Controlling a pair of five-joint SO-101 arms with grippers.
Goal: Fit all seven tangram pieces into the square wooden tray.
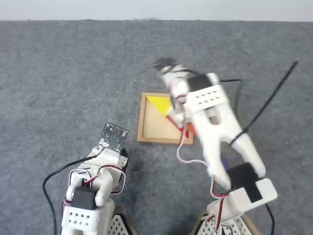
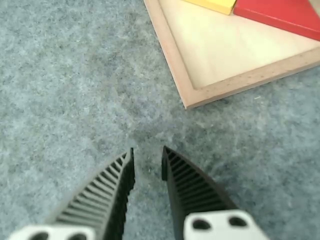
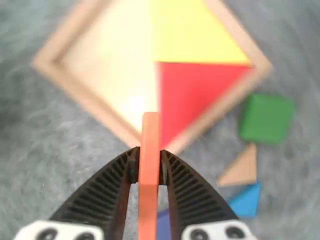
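Observation:
The square wooden tray [image 1: 146, 132] lies mid-table with a yellow triangle [image 1: 159, 104] in its far corner. My right arm [image 1: 210, 105] hangs over the tray's right side. In the right wrist view my right gripper [image 3: 149, 152] is shut on a thin orange piece [image 3: 150, 130] held on edge, above the tray rim [image 3: 60, 75] and next to the red triangle [image 3: 195, 95]. The yellow triangle [image 3: 195, 35] sits beyond the red one. My left gripper [image 2: 147, 160] hovers over bare carpet just short of the tray's corner [image 2: 192, 97], fingers slightly open with nothing between them.
Outside the tray on the grey carpet lie a green square [image 3: 265, 117], a tan triangle [image 3: 240, 167], a blue triangle [image 3: 246, 200] and a purple piece [image 3: 162, 225] under my right gripper. My left arm [image 1: 105, 161] stands at the near left.

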